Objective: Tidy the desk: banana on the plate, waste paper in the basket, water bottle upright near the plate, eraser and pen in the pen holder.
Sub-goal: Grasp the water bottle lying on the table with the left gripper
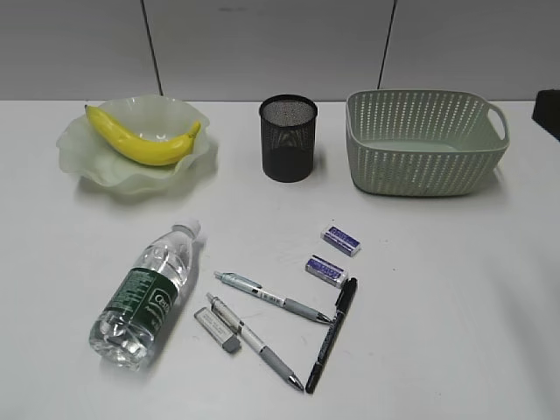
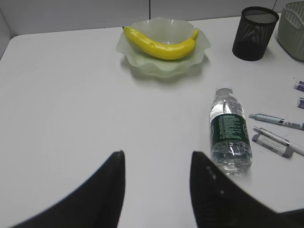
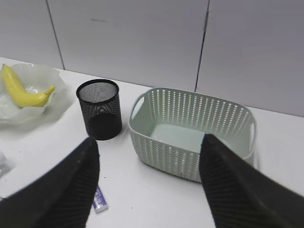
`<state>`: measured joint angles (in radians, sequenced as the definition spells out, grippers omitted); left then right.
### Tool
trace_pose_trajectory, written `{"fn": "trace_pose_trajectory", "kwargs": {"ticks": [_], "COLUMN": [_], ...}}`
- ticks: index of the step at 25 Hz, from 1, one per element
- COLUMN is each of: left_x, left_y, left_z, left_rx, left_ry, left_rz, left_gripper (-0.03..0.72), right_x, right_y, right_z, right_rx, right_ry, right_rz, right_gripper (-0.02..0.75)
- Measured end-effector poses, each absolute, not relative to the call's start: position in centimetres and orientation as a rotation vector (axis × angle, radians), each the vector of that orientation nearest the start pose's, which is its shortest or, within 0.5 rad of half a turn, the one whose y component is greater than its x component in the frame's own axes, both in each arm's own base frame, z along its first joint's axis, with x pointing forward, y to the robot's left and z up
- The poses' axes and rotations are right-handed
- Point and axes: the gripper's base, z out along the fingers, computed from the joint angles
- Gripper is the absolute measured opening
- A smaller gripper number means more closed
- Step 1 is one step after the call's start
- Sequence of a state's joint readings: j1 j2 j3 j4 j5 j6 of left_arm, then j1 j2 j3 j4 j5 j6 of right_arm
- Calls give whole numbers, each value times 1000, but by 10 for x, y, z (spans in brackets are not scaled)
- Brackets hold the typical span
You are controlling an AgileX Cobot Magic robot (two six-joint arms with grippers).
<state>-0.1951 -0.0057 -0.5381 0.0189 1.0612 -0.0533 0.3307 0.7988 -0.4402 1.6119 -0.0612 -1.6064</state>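
In the upper left of the exterior view, the banana (image 1: 143, 140) already lies in the wavy plate (image 1: 87, 166); the pen holder (image 1: 288, 137) and basket (image 1: 425, 140) stand along the top. The water bottle (image 1: 147, 293) lies on its side at lower left, with three pens (image 1: 273, 299) and two erasers (image 1: 340, 239) at lower centre. No waste paper is visible.

At the bottom of the left wrist view, the left gripper (image 2: 158, 190) hangs parted and empty, the bottle to its right. The round bottle may roll into the pens if it is nudged off-centre.

Across the bottom of the right wrist view, the right gripper (image 3: 148, 183) gapes wide, empty, before the basket. The light mesh holder could tip if a pen is dropped in at a slant.
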Motion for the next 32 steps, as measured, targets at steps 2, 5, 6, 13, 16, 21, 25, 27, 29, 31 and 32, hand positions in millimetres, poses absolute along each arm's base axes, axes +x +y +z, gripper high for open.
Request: {"fn": "trace_pose_trajectory", "kwargs": {"ticks": [2, 5, 6, 13, 16, 21, 25, 27, 29, 31, 32], "left_x": [-10, -10, -10, -10, -10, -10, -10, -10, -10, -10, -10], "left_y": [3, 3, 3, 3, 4, 4, 4, 4, 4, 4, 4], "left_z": [288, 288, 288, 288, 288, 288, 288, 288, 288, 288, 288], "left_rx": [141, 141, 141, 141, 141, 141, 141, 141, 141, 141, 141], "left_ry": [1999, 1998, 1998, 1998, 1998, 1998, 1998, 1998, 1998, 1998, 1998], "left_rz": [-137, -137, -137, -137, -137, -137, -137, -137, -137, -137, -137], "left_gripper": [335, 335, 335, 335, 335, 335, 335, 335, 334, 334, 334], "right_x": [160, 165, 167, 197, 208, 215, 211, 211, 213, 219, 222], "right_y": [51, 54, 54, 48, 35, 37, 56, 62, 60, 56, 54], "right_z": [280, 273, 271, 233, 217, 212, 213, 214, 218, 231, 239], "right_rx": [-269, -287, -303, -399, -306, -325, -450, -551, -607, -570, -540], "right_ry": [1840, 1876, 1884, 2047, 2165, 2253, 2221, 2200, 2180, 2157, 2146], "right_rz": [196, 199, 189, -129, -329, -425, -326, -336, -415, -504, -537], "right_gripper": [519, 519, 519, 519, 519, 511, 489, 484, 482, 480, 479]}}
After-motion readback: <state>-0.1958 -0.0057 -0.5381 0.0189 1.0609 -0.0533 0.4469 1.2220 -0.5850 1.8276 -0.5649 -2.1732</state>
